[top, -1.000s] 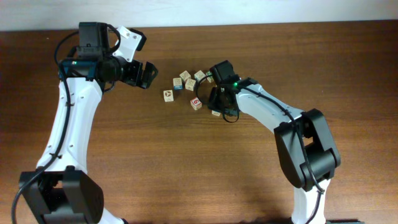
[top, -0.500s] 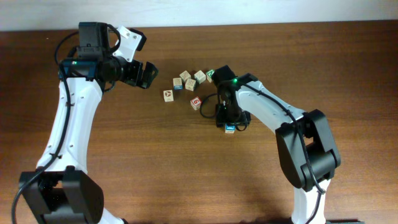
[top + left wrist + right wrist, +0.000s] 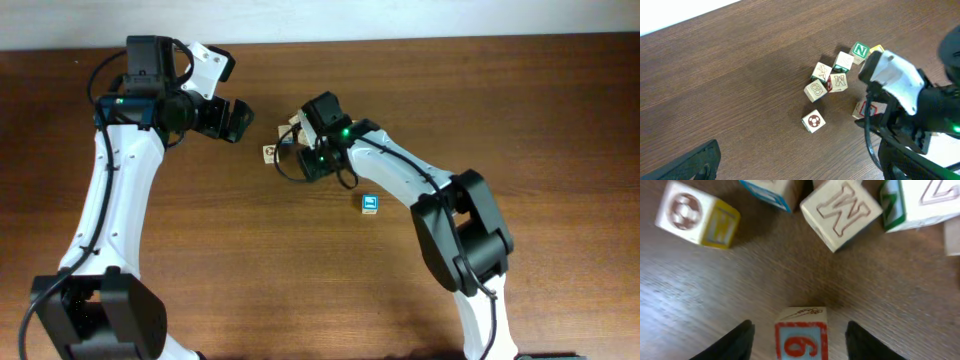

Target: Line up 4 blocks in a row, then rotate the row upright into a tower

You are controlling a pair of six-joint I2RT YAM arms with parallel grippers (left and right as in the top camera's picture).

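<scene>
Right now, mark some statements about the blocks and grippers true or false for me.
1. The blue-faced block lies alone, away from the cluster. True.
2. The left arm holds a block. False: the left gripper is open and empty.
3. The red 6 block sits between the right gripper's fingers. True.
4. The right gripper is clamped on that block. False: gaps show on both sides.

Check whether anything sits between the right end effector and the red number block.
Nothing visible does. The red number block lies between the open fingers of the right end effector, bare table on both sides; the other blocks lie beyond it.
</scene>
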